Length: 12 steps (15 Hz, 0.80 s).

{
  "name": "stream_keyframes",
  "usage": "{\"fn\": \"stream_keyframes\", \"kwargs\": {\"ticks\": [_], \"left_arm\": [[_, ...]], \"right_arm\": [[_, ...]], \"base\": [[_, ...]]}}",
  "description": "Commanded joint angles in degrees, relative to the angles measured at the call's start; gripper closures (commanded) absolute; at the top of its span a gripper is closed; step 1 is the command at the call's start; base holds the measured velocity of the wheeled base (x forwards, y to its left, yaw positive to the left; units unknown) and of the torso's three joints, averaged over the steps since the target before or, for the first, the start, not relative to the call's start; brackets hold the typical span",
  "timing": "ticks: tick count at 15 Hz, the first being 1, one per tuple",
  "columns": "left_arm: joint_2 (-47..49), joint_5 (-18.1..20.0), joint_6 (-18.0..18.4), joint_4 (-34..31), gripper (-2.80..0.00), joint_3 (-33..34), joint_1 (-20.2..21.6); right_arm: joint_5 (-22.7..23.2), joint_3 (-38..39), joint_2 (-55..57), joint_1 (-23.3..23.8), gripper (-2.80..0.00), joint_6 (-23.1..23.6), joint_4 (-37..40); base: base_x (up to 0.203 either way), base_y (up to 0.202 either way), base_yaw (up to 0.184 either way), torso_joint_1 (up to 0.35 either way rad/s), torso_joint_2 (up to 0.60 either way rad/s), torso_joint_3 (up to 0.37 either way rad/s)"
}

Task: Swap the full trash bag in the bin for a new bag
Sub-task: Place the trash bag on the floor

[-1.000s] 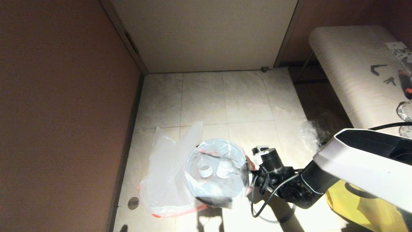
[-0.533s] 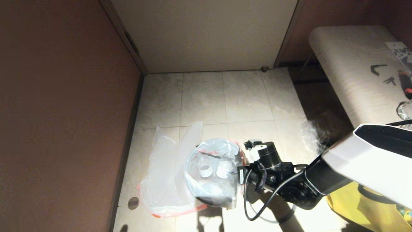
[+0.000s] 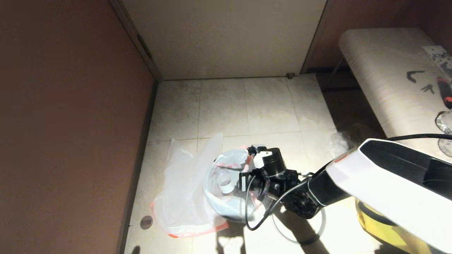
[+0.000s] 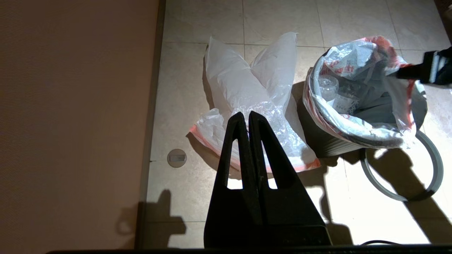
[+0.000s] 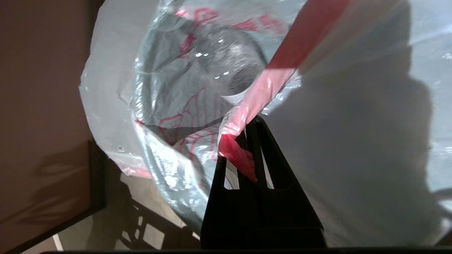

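Observation:
The full trash bag (image 3: 226, 176) sits in the grey bin (image 4: 328, 144), and a clear bottle (image 4: 344, 102) shows through it. My right gripper (image 3: 241, 180) reaches over the bin's mouth, shut on the bag's pink-red hem (image 5: 247, 106). That hem is drawn up and inward from the right side. The bin's grey hoop (image 4: 436, 169) lies on the floor beside the bin. Left of the bin, the new bag (image 3: 183, 190) is spread limp on the tiles. My left gripper (image 4: 248, 114) hangs above the new bag, shut and empty; it is out of the head view.
A brown wall (image 3: 70, 123) runs close along the left, with a round floor drain (image 3: 146, 222) by it. A big yellow bag (image 3: 388, 225) stands at the lower right. A crinkly clear bag (image 3: 340, 143) lies beside a pale table (image 3: 385, 70).
My right arm has swung left, from beside the bin to over its mouth, dragging the bag's right hem inward. The left gripper's earlier position is not shown.

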<state>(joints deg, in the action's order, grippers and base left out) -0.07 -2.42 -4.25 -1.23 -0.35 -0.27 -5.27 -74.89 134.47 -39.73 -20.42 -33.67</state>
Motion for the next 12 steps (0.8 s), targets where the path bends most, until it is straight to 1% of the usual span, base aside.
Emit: {"fn": "stream_keyframes", "kwargs": {"ticks": [1,7,10,12], "left_arm": [[0.07,-0.04,-0.05,0.00,0.00,0.00,0.00],[0.07,-0.04,-0.05,0.00,0.00,0.00,0.00],[0.07,-0.04,-0.05,0.00,0.00,0.00,0.00],[0.07,-0.04,-0.05,0.00,0.00,0.00,0.00]], "right_arm": [[0.08,-2.10,2.81,-0.79,0.00,-0.06,0.73],[0.45,-1.56,-3.65,-2.56,0.00,-0.89,2.21],[0.52,-1.56,-6.90,-4.51,0.00,-2.93,4.20],[0.45,-1.50,-5.68,-4.32,0.00,-3.00,4.36]], "base": [[0.000,0.000,0.000,0.000,0.00,0.000],[0.000,0.000,0.000,0.000,0.00,0.000],[0.000,0.000,0.000,0.000,0.00,0.000],[0.000,0.000,0.000,0.000,0.00,0.000]]}}
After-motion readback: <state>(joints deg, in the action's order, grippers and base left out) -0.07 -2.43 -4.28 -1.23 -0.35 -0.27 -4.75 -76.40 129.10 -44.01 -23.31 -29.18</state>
